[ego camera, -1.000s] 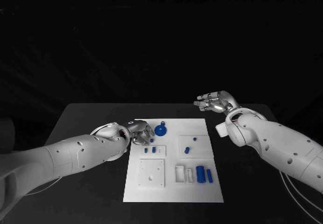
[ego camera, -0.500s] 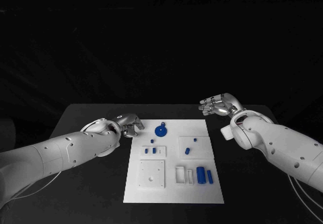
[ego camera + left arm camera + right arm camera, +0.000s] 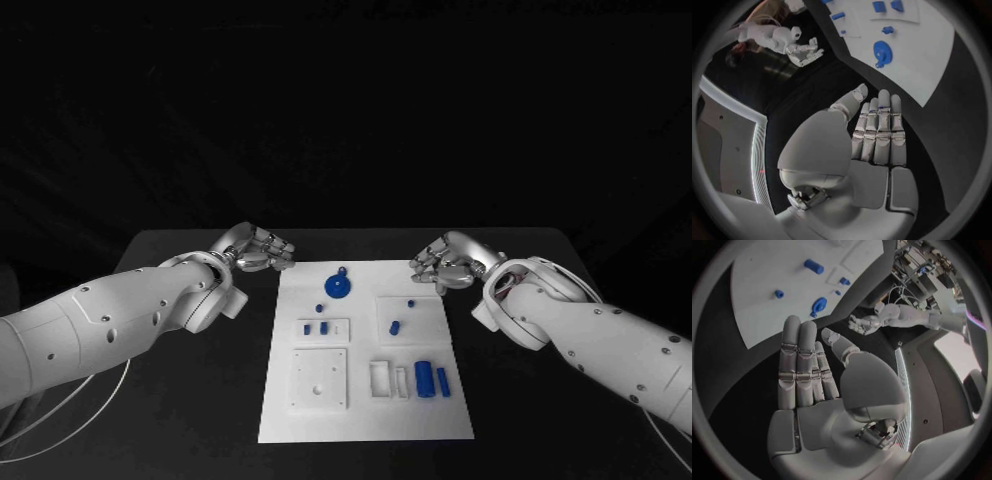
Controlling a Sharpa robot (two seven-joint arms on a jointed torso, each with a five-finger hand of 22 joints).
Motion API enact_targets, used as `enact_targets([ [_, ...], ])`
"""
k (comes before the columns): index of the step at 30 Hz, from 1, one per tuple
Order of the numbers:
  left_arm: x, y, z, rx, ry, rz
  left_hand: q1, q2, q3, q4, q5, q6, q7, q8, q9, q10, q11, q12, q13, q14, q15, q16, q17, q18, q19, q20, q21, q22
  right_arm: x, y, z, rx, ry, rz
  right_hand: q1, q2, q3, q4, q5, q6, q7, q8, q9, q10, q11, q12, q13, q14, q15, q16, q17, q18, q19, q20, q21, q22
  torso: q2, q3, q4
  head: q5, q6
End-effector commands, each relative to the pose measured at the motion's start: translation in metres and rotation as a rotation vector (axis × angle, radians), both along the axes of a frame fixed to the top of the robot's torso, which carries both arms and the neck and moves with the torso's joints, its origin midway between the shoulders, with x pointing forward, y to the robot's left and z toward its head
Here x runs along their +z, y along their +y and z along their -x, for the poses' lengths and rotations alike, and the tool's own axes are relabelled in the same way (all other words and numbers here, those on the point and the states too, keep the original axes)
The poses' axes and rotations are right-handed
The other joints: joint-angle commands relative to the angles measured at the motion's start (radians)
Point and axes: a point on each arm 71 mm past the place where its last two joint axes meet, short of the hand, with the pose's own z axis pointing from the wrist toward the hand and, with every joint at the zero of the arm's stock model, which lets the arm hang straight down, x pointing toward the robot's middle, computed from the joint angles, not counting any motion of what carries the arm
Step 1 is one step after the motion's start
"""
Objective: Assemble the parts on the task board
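Small blue parts (image 3: 309,328) on task board (image 3: 361,420): a round piece and some cylinders among them.

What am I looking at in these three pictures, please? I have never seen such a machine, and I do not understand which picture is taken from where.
This is a robot with two white arms, each ending in a silver hand with many fingers. One picture comes from a camera on its head, looking down at a black table. There the left hand and the right hand are at either side of the far end of a white task board. Small blue parts lie on the board, among them a round blue piece and a blue cylinder. The two round pictures come from cameras at the wrists, behind each hand. They show the left hand and the right hand with fingers straight. Neither hand holds anything.
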Motion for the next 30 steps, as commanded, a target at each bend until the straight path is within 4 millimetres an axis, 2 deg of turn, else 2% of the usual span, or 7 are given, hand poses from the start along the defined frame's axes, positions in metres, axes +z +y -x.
enact_targets([
  [1,0.004,-0.006,0.005,-0.012,0.034,0.203,-0.012,-0.001,-0.014,0.004,-0.002,-0.008,-0.004,0.003,0.000,-0.031,0.008,0.000,0.001,-0.002,0.021,-0.094,0.001,-0.014,-0.021,0.021,-0.018,-0.071,-0.008,0.005,0.006,0.015,-0.071,0.283,-0.001,-0.019,0.020,0.002,-0.039,0.009,-0.001,-0.005,0.000,-0.028,0.006,-0.002,0.000,0.031,-0.003,0.045,0.039,0.012,0.010,0.002,0.033,0.029,-0.005,-0.0028,-0.0028,-0.010,0.003],
  [6,0.007,-0.013,0.011,-0.021,0.041,0.263,-0.003,0.004,-0.038,-0.004,0.018,-0.008,0.000,0.003,0.000,-0.054,0.018,-0.002,0.000,0.043,0.035,-0.249,0.004,-0.005,-0.014,0.036,-0.016,-0.225,-0.019,0.012,0.012,-0.006,-0.121,0.389,0.002,-0.054,0.041,0.010,-0.103,-0.013,0.000,-0.005,-0.001,-0.072,0.016,-0.003,-0.001,0.008,0.003,0.087,0.081,0.014,0.001,0.009,0.055,0.064,-0.008,-0.0062,-0.0048,-0.015,0.003],
  [10,0.008,-0.017,0.013,-0.028,0.038,0.282,0.000,0.013,-0.038,-0.019,0.033,-0.008,-0.002,0.003,0.000,-0.059,0.019,-0.003,0.000,0.050,0.040,-0.299,0.006,-0.002,-0.012,0.039,-0.013,-0.266,-0.026,0.018,0.014,-0.016,-0.143,0.435,0.020,-0.074,0.049,0.033,-0.129,-0.022,0.000,-0.005,-0.001,-0.082,0.017,-0.003,-0.001,0.003,0.004,0.101,0.097,0.018,-0.001,0.012,0.060,0.090,-0.008,-0.0071,-0.0041,-0.014,0.006],
  [14,0.009,-0.020,0.015,-0.034,0.035,0.295,-0.005,0.018,-0.044,-0.029,0.033,-0.005,-0.001,0.003,0.000,-0.058,0.019,-0.003,0.000,0.046,0.041,-0.299,0.006,-0.002,-0.008,0.040,-0.012,-0.298,-0.034,0.024,0.015,-0.031,-0.163,0.469,0.033,-0.098,0.079,0.056,-0.149,-0.025,0.000,-0.004,-0.001,-0.083,0.017,-0.003,-0.001,0.000,0.005,0.108,0.105,0.020,-0.003,0.012,0.059,0.119,-0.007,-0.0072,-0.0024,-0.017,0.007],
  [18,0.009,-0.021,0.015,-0.038,0.035,0.308,-0.005,0.022,-0.045,-0.035,0.037,-0.004,0.000,0.003,0.000,-0.054,0.019,-0.003,0.000,0.035,0.044,-0.300,0.004,0.000,-0.005,0.041,-0.011,-0.313,-0.040,0.028,0.014,-0.047,-0.183,0.482,0.041,-0.108,0.098,0.059,-0.174,-0.031,0.007,-0.005,-0.001,-0.086,0.019,-0.003,-0.001,0.007,0.004,0.118,0.112,0.023,0.003,0.011,0.063,0.136,-0.007,-0.0063,-0.0025,-0.014,0.007],
  [19,0.009,-0.021,0.015,-0.038,0.034,0.310,-0.005,0.024,-0.044,-0.036,0.039,-0.003,0.000,0.003,0.000,-0.054,0.019,-0.003,0.000,0.027,0.047,-0.303,0.003,0.001,-0.006,0.042,-0.011,-0.314,-0.041,0.029,0.013,-0.050,-0.187,0.484,0.035,-0.123,0.132,0.066,-0.174,-0.030,0.007,-0.005,-0.001,-0.086,0.020,-0.003,-0.001,-0.002,0.005,0.141,0.128,0.027,0.000,0.012,0.074,0.161,-0.007,-0.0060,-0.0023,-0.013,0.007],
  [30,0.011,-0.021,0.015,-0.019,0.019,0.353,-0.008,0.028,-0.043,-0.043,0.042,-0.002,0.000,0.003,0.000,-0.056,0.020,-0.003,0.000,0.014,0.052,-0.302,0.003,0.008,-0.009,0.048,-0.010,-0.321,-0.054,0.040,0.010,-0.056,-0.195,0.481,0.036,-0.132,0.202,0.077,-0.196,-0.028,0.009,-0.005,-0.001,-0.079,0.019,-0.003,-0.001,-0.008,0.004,0.161,0.132,0.032,-0.009,0.012,0.067,0.246,-0.007,-0.0058,-0.0030,-0.006,0.003],
])
